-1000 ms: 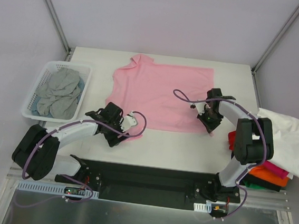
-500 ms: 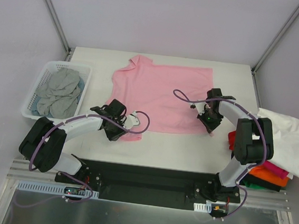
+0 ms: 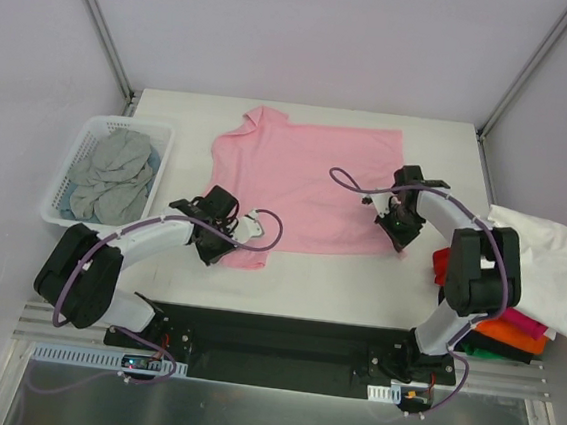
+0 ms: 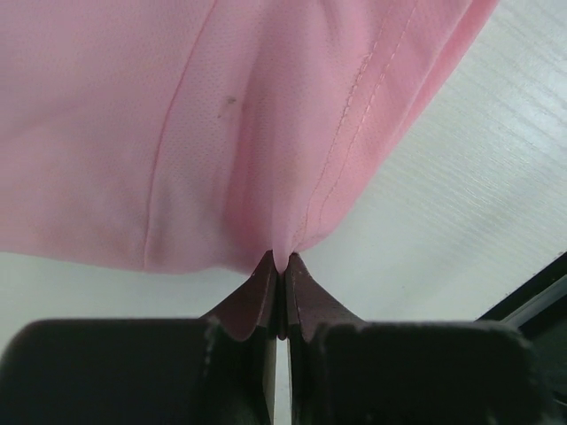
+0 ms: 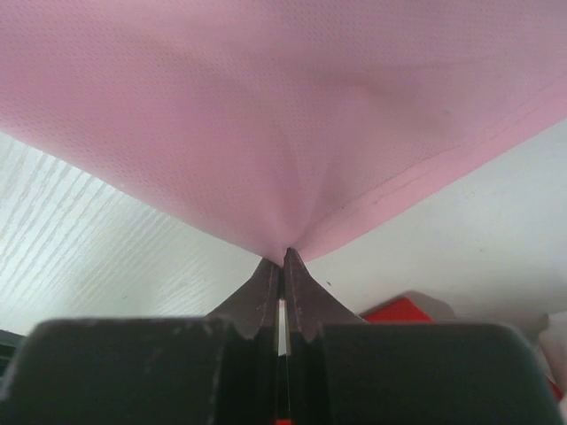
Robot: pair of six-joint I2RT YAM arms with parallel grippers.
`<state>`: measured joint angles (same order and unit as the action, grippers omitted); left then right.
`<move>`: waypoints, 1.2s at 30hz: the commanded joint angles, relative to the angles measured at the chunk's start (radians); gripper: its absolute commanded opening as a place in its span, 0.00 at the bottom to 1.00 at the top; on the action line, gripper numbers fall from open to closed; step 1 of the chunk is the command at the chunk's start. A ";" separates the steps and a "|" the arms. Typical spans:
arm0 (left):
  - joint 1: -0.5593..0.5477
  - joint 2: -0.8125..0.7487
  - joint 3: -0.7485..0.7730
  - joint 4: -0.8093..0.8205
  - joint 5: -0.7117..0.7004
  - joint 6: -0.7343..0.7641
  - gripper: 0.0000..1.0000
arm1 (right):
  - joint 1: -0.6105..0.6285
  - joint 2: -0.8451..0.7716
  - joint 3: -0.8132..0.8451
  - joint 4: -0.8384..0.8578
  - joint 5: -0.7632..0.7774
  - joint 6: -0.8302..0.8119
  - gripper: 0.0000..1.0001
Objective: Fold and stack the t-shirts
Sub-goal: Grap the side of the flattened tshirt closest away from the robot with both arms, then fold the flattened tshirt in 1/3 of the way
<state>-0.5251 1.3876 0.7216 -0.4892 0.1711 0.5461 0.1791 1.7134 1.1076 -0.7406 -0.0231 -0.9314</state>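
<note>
A light pink t-shirt (image 3: pixel 297 179) lies spread flat on the white table (image 3: pixel 337 278). My left gripper (image 3: pixel 223 239) is shut on its near left sleeve edge; the left wrist view shows the pink hem (image 4: pixel 282 252) pinched between the fingertips (image 4: pixel 301 283). My right gripper (image 3: pixel 399 232) is shut on the shirt's near right corner, and the pink cloth (image 5: pixel 283 239) rises in a peak from its closed jaws. A grey t-shirt (image 3: pixel 111 176) lies crumpled in the basket. White (image 3: pixel 550 263), red, magenta and orange (image 3: pixel 508 335) shirts are piled at the right.
A white lattice basket (image 3: pixel 62 213) stands at the table's left edge. The pile of shirts hangs over the right edge beside my right arm. A black rail (image 3: pixel 280 348) runs along the near edge. Metal posts stand at the back corners.
My left gripper shut on the pink shirt's near left sleeve. The right gripper kept its hold on the near right corner and shifted slightly.
</note>
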 commanded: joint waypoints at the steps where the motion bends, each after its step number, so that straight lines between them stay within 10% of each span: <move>1: 0.008 -0.073 0.084 -0.046 -0.016 0.034 0.00 | -0.003 -0.106 0.069 -0.084 -0.015 0.005 0.01; 36: 0.195 0.244 0.507 -0.063 -0.001 0.195 0.00 | -0.046 0.192 0.451 -0.146 0.084 -0.052 0.01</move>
<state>-0.3511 1.5929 1.1629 -0.5365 0.1287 0.7078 0.1467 1.8839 1.4872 -0.8604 0.0422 -0.9611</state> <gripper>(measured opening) 0.011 0.018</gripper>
